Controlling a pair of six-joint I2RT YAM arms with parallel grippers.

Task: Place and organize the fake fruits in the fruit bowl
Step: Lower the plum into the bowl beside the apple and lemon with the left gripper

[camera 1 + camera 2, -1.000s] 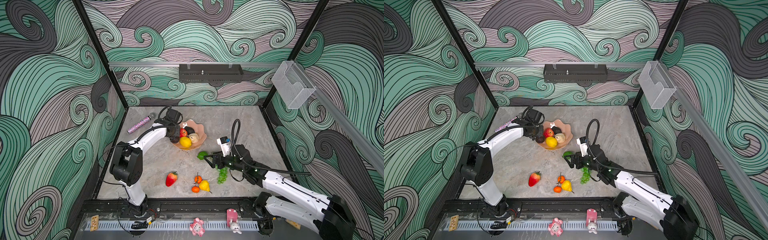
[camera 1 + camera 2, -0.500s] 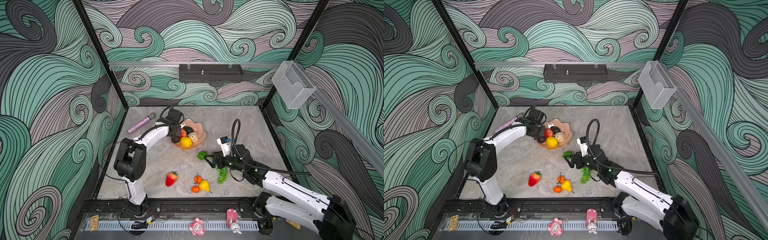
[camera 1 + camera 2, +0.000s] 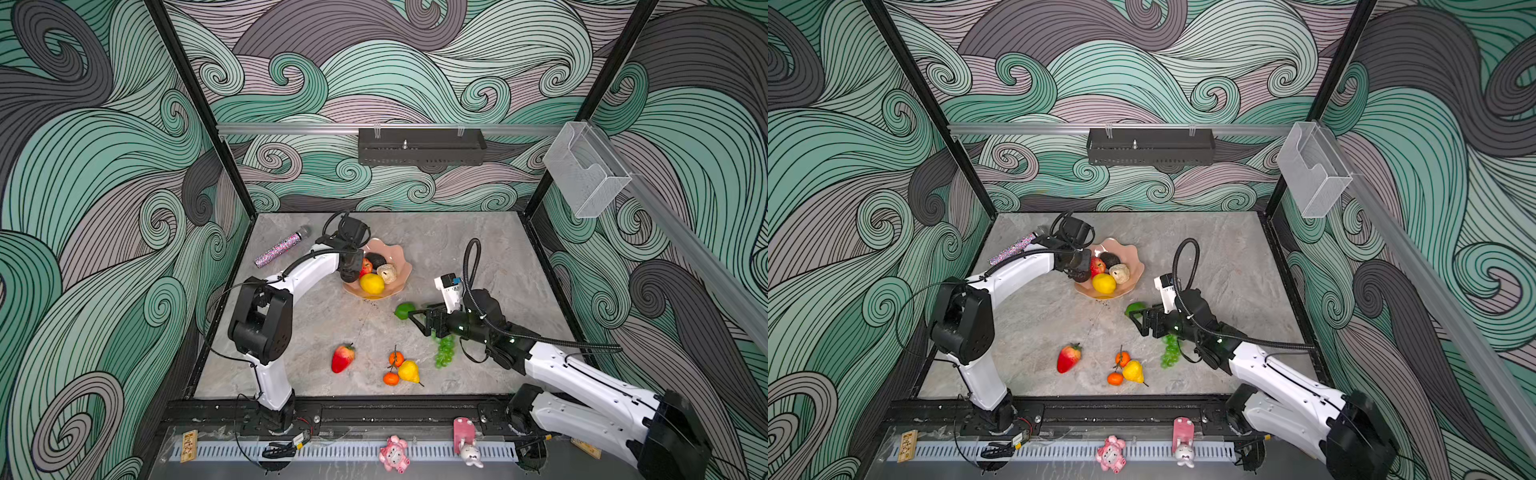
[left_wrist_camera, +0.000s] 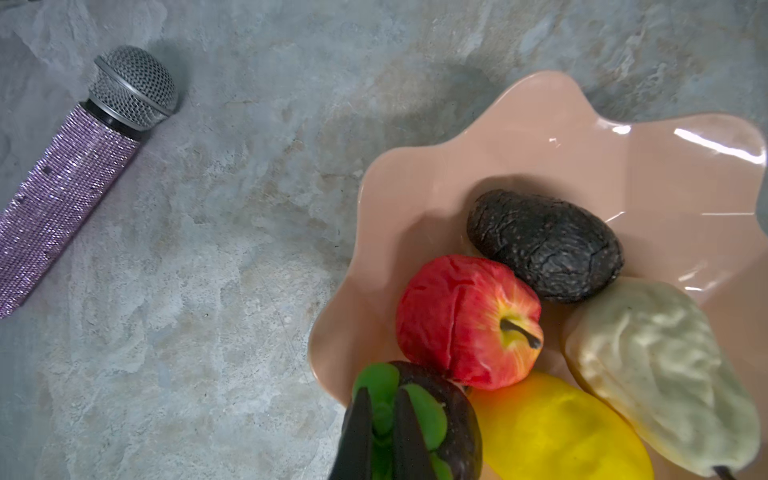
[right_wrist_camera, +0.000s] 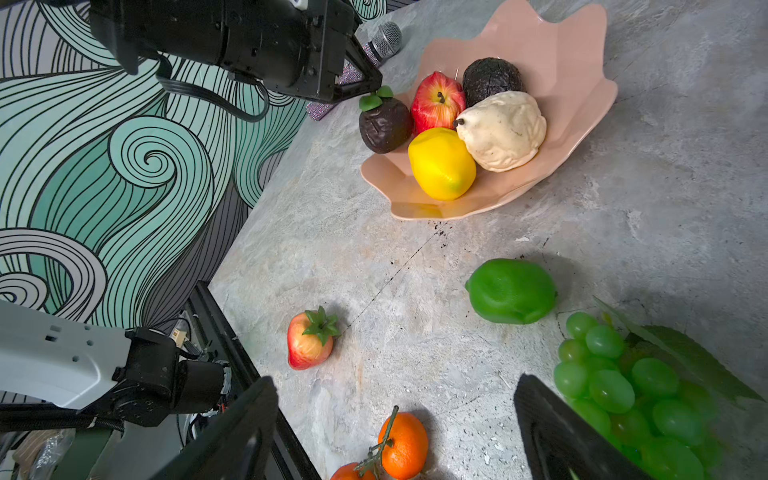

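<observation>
Jaws of the left gripper point(image 4: 382, 395) pinch shut on a dark fruit point(image 5: 384, 124), apparently by its leaves, at the rim of the fruit bowl point(image 5: 573, 62); right gripper point(image 5: 395, 382) gapes empty near 1 lime point(image 5: 511, 291) outside it.

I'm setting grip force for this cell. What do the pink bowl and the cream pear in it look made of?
The fruit bowl looks like glazed ceramic or hard plastic with a glossy finish: sharp white highlights streak its smooth salmon wall. The cream pear is probably soft foam or thin plastic with a matte finish: its skin is wrinkled and dented, with no shine. Looks alone can't confirm either.
</observation>
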